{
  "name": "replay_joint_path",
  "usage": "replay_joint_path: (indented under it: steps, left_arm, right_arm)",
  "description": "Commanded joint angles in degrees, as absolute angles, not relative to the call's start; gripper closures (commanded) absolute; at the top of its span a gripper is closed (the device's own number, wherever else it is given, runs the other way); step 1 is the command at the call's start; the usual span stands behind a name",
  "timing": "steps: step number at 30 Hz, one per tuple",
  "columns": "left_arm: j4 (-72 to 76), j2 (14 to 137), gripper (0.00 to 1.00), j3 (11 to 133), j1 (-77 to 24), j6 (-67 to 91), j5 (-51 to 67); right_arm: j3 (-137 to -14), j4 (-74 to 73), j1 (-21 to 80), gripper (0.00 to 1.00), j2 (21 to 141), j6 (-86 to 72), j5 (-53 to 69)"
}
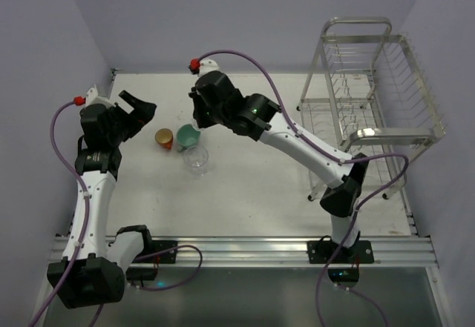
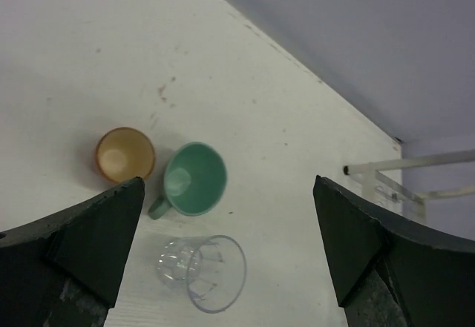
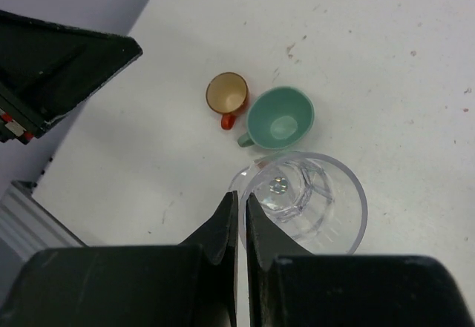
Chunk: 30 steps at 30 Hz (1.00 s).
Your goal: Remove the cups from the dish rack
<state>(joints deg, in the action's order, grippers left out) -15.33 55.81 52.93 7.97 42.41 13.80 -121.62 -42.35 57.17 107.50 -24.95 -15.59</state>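
Note:
Three cups stand on the table left of centre: the orange-red mug [image 1: 164, 138] [image 2: 125, 154] [image 3: 227, 93], the mint-green mug [image 1: 186, 136] [image 2: 194, 179] [image 3: 280, 118] and the clear glass tumbler [image 1: 196, 160] [image 2: 202, 271] [image 3: 304, 201]. My right gripper [image 1: 194, 123] [image 3: 241, 197] hovers over them with a second clear tumbler between its jaws. In the right wrist view the held tumbler's rim is pinched between the fingers. In the top view the fingers stay above and apart from the tumbler on the table. My left gripper [image 1: 141, 110] [image 2: 228, 186] is open and empty, left of the cups.
The silver wire dish rack [image 1: 371, 104] [image 2: 393, 179] stands at the table's right side, and no cups show in it. The right arm reaches diagonally across the table from the rack side. Purple walls close in the back and both sides.

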Motion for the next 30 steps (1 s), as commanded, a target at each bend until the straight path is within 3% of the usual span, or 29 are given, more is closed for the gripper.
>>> replay_joint_path:
  steps: [1,10,30]
  left_arm:
    - [-22.8,54.8,0.0,53.9,8.5,38.7,0.6]
    - [-25.6,53.4,0.0,54.0,8.6,37.9,-6.1]
    - [-25.3,51.1,0.0,52.4,8.7,36.8,-4.1]
  right_arm:
    - [-129.2,-51.1,59.4,1.0,112.7,-20.8,-17.6]
    - [-129.8,-52.0,61.8,1.0,118.7,-20.2,-15.5]
    - [-126.2,-42.6,62.4,1.0,125.6,-18.5,-13.9]
